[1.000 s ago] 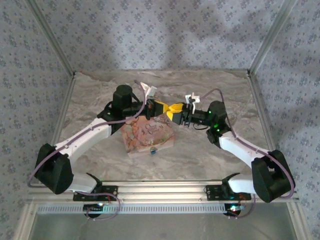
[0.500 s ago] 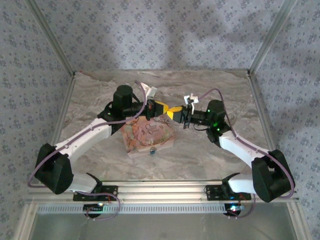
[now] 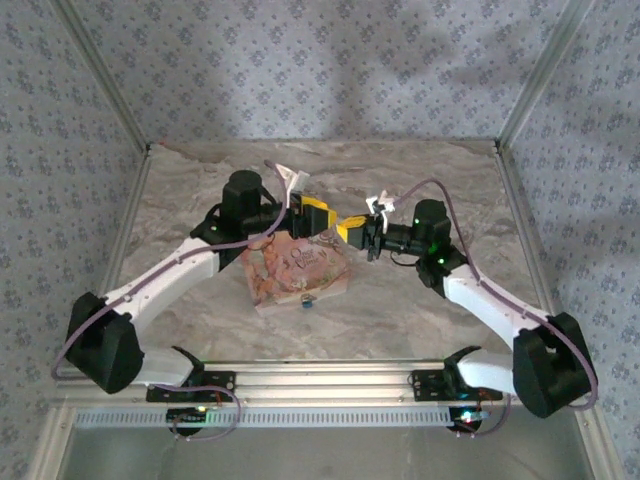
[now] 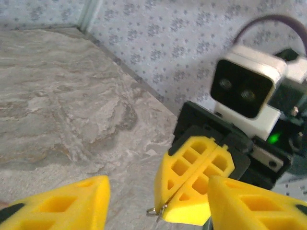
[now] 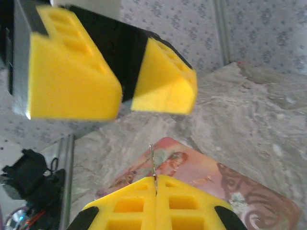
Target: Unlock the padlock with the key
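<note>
My right gripper (image 5: 155, 178) is shut on the key (image 5: 152, 160), a thin metal blade that sticks out past its yellow fingertips. From the left wrist, the key's tip (image 4: 157, 210) pokes out of the right gripper's closed fingers (image 4: 194, 179). My left gripper (image 4: 158, 203) is open, its jaws on either side of those fingers and not touching them. Seen from above, the left gripper (image 3: 318, 216) and right gripper (image 3: 350, 229) meet over the table's middle. A small bluish item (image 3: 306, 299) lies at the pink box's near edge; whether it is the padlock I cannot tell.
A pink patterned box (image 3: 298, 268) lies flat on the marble table (image 3: 440, 170) just below the two grippers, also seen as the pink box (image 5: 230, 191) from the right wrist. Patterned walls and metal posts (image 3: 530, 80) enclose the table.
The right arm has shifted slightly toward the near side. The right gripper has closed on the key and the left gripper has opened around it.
</note>
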You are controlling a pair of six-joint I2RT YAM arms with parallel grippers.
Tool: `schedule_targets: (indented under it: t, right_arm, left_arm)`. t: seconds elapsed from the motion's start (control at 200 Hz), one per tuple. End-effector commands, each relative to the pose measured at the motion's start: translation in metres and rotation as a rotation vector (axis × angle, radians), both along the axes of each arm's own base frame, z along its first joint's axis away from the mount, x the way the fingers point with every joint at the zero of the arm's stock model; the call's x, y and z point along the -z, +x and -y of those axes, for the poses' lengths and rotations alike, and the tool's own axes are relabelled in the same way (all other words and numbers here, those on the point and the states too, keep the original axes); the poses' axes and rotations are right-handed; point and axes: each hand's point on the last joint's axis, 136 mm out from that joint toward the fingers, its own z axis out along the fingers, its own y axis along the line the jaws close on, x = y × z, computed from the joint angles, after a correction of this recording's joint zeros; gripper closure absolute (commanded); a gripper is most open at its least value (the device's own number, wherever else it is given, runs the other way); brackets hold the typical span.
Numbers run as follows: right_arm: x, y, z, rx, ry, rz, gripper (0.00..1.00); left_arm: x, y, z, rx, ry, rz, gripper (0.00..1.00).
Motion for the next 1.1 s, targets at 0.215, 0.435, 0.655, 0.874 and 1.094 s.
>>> schedule_targets:
  t: [0.215,0.435,0.655,0.874,1.094]
  right_arm:
    - [0.002,0.029,0.028,0.391,-0.463,0.491,1.00]
    - [-0.005,0.031,0.022,0.470,-0.658,0.778,1.00]
    - [-0.004,0.030,0.009,0.471,-0.720,0.877,1.00]
    - [-0.003,0.031,0.001,0.469,-0.723,0.897,1.00]
    - [-0.007,0.032,-0.003,0.467,-0.717,0.909,1.00]
  left_arm:
    - [0.002,0.029,-0.041,-0.297,-0.003,-0.344,0.38]
    - [0.010,0.031,-0.028,-0.355,-0.094,-0.593,0.42]
    - [0.022,0.030,-0.010,-0.370,-0.120,-0.706,0.50]
    - [0.030,0.029,0.004,-0.338,-0.126,-0.748,0.60]
    - [0.036,0.029,0.012,-0.315,-0.129,-0.775,0.65]
